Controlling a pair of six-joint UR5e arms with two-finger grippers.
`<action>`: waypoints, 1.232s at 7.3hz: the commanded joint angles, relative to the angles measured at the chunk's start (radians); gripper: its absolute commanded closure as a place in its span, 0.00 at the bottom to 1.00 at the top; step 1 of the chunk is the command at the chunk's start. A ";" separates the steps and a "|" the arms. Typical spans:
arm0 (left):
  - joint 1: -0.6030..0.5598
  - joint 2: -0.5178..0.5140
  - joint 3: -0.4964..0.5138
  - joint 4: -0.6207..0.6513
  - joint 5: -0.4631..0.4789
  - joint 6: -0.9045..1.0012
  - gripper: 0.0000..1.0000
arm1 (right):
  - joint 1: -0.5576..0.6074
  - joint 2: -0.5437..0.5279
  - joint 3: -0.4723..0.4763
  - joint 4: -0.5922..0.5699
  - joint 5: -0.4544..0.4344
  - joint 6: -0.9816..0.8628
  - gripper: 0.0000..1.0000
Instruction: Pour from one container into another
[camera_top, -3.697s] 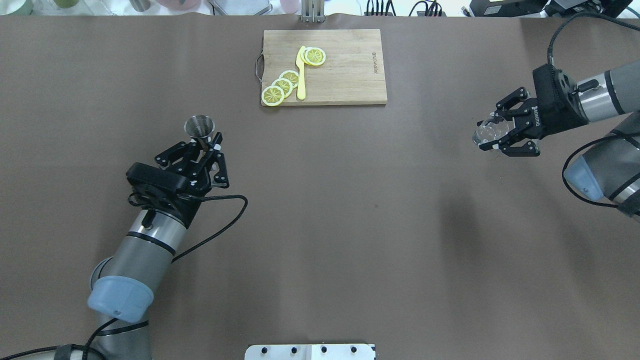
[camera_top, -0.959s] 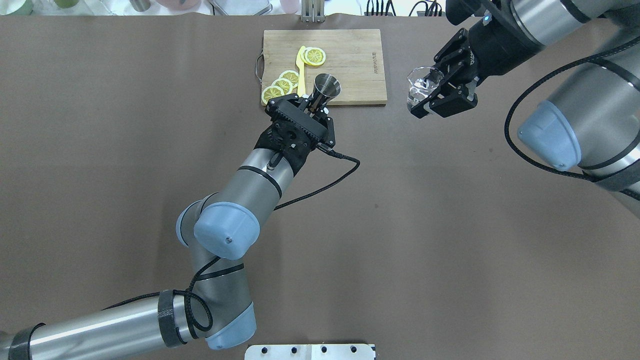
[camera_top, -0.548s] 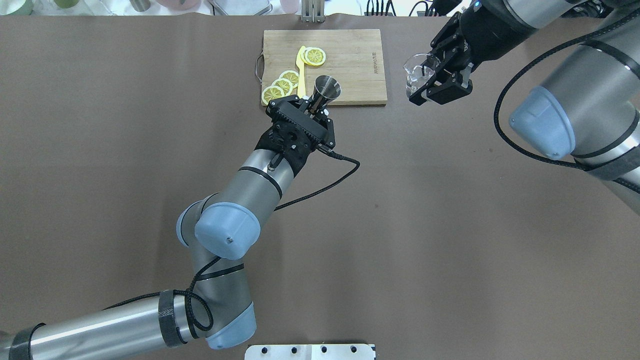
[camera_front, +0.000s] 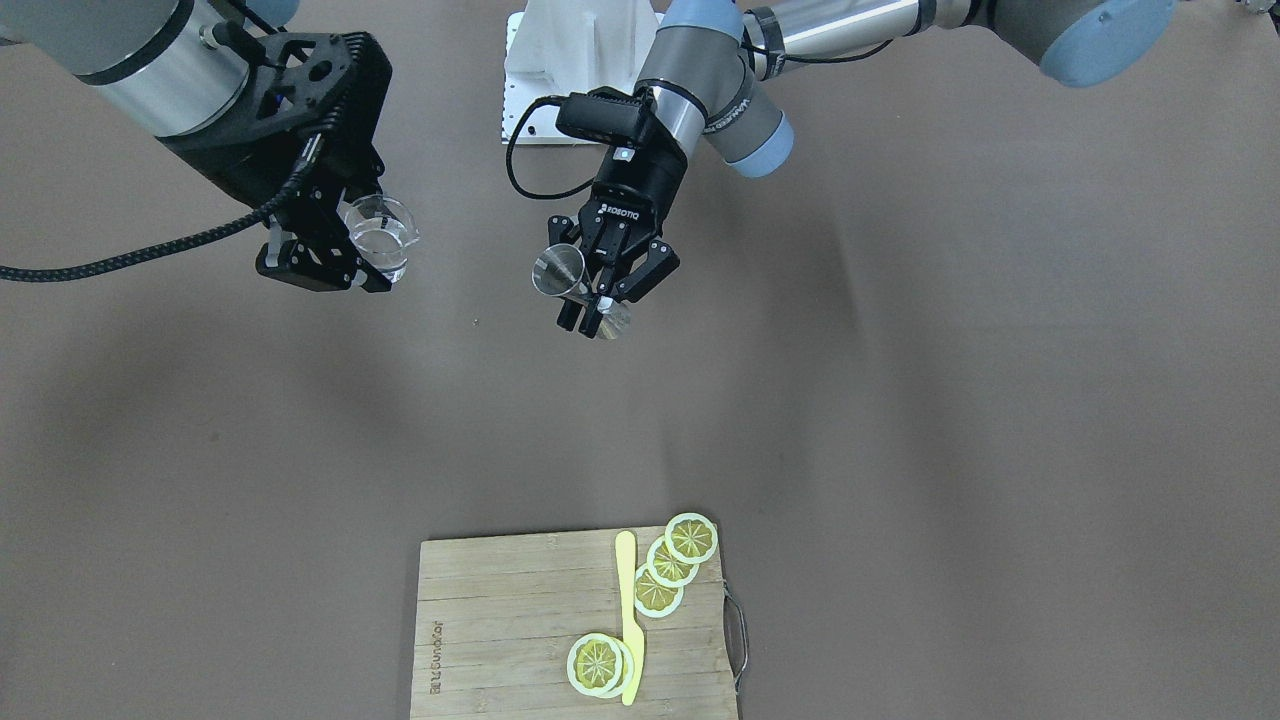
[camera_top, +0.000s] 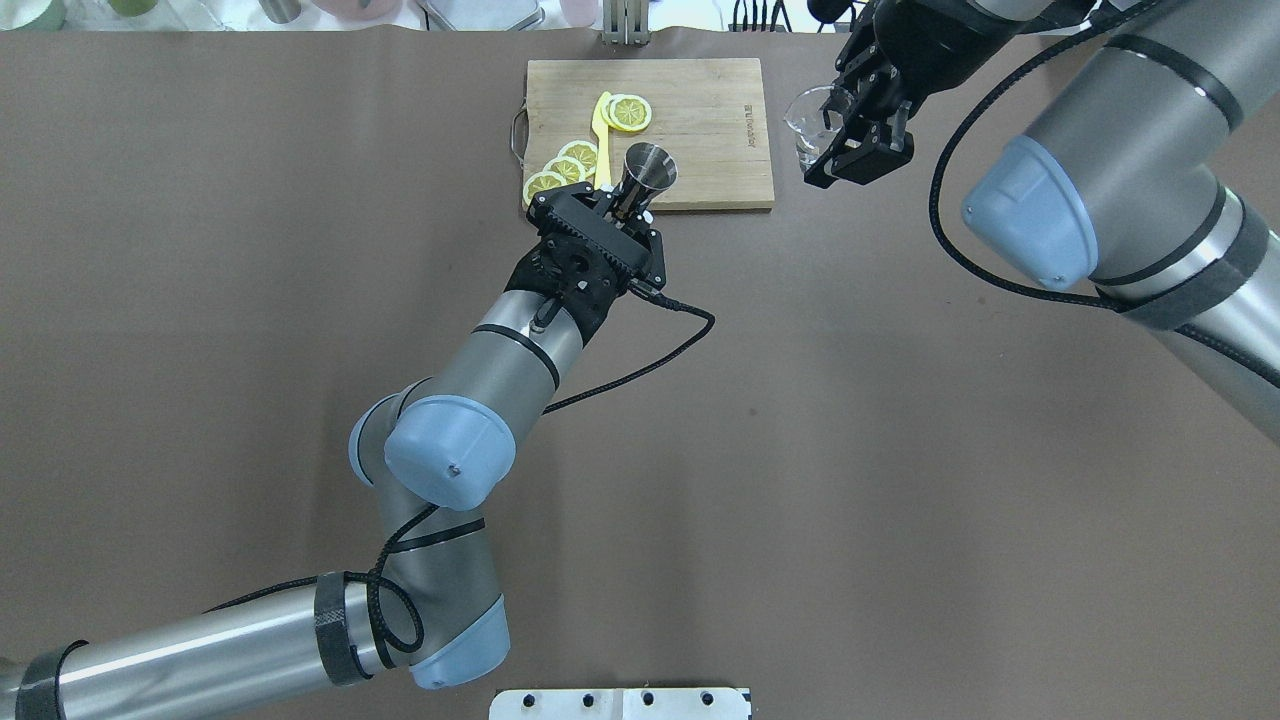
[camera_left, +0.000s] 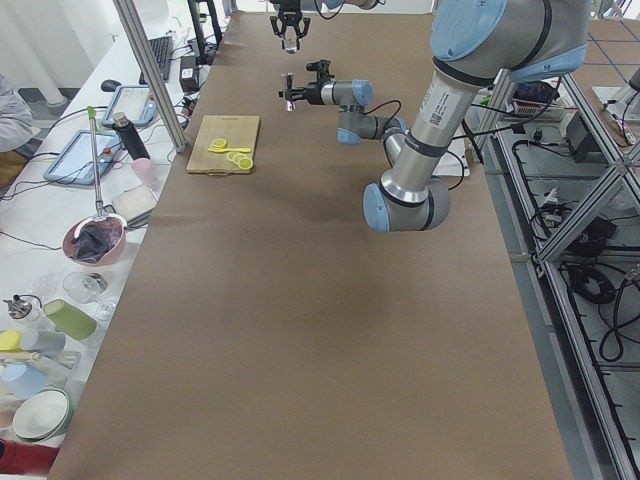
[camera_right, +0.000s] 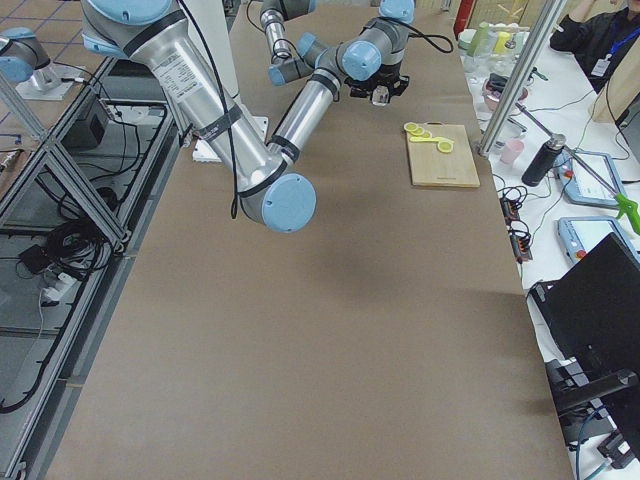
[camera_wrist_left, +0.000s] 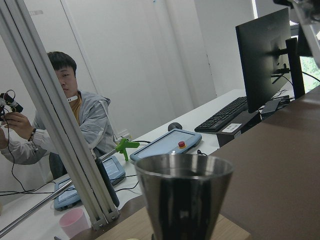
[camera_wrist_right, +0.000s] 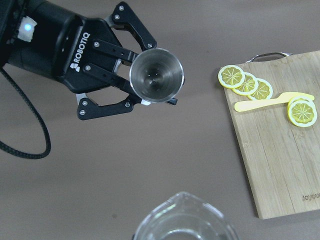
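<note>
A steel cone-shaped jigger (camera_top: 650, 165) is held upright above the table, and my left gripper (camera_top: 626, 203) is shut on its narrow waist. It hangs near the cutting board's front edge. The left wrist view shows its rim (camera_wrist_left: 183, 172) in the lower middle. My right gripper (camera_top: 838, 130) is shut on a clear glass beaker (camera_top: 808, 118), raised to the right of the board and apart from the jigger. From the front, the beaker (camera_front: 381, 236) is somewhat higher than the jigger (camera_front: 560, 272). The right wrist view looks down over the beaker's rim (camera_wrist_right: 183, 222) at the jigger's open mouth (camera_wrist_right: 156, 75).
A wooden cutting board (camera_top: 700, 150) lies at the table's far middle with several lemon slices (camera_top: 565, 170) and a yellow knife (camera_top: 602, 150). Bottles, bowls and tablets (camera_left: 120, 150) sit past the table's far edge. A person (camera_wrist_left: 75, 120) stands behind it.
My right arm has carried the beaker up and leftward, closer to the board's right side. The left arm with the jigger has only edged slightly farther in.
</note>
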 joint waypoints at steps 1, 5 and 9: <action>-0.001 0.003 0.006 -0.001 -0.007 0.000 1.00 | -0.002 0.077 -0.036 -0.106 -0.030 -0.074 1.00; 0.002 0.006 0.008 -0.003 -0.008 0.000 1.00 | -0.034 0.161 -0.108 -0.179 -0.060 -0.116 1.00; 0.002 0.006 0.008 -0.004 -0.020 0.000 1.00 | -0.051 0.260 -0.164 -0.341 -0.136 -0.252 1.00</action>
